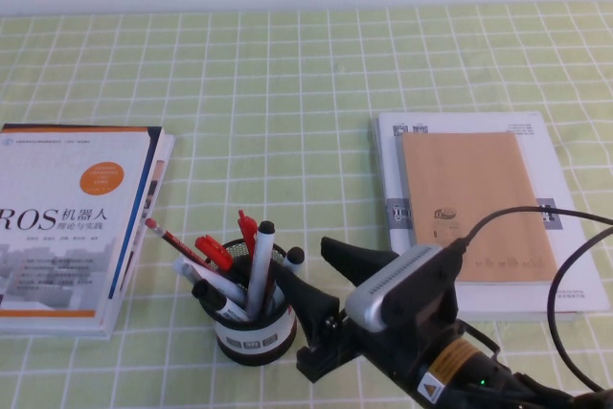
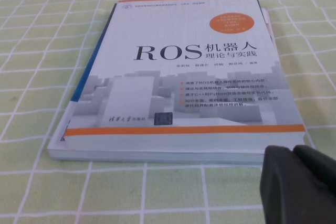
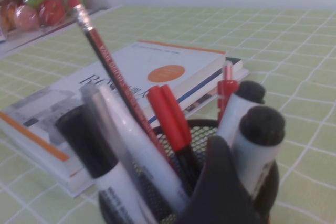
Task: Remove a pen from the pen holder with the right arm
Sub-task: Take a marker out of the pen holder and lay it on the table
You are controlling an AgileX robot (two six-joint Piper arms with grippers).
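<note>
A black mesh pen holder [image 1: 251, 337] stands near the table's front edge. It holds a red pencil [image 1: 177, 241], red pens [image 1: 215, 254] and black-capped white markers [image 1: 261, 265]. My right gripper [image 1: 305, 261] is open at the holder's right side, and a short black-capped marker [image 1: 294, 258] rises between its spread fingers. In the right wrist view that marker [image 3: 257, 145] stands beside one dark finger [image 3: 218, 182], above the holder's mesh [image 3: 205, 129]. My left gripper [image 2: 294, 182] hovers low by the near edge of the ROS book [image 2: 189, 77], its fingers together and holding nothing.
The ROS book [image 1: 67, 217] lies on another book left of the holder. A brown notebook [image 1: 474, 203] lies on a white book at the right. A bag of colourful items [image 3: 42, 3] sits beyond the left side. The green checked cloth [image 1: 287, 93] covers the table.
</note>
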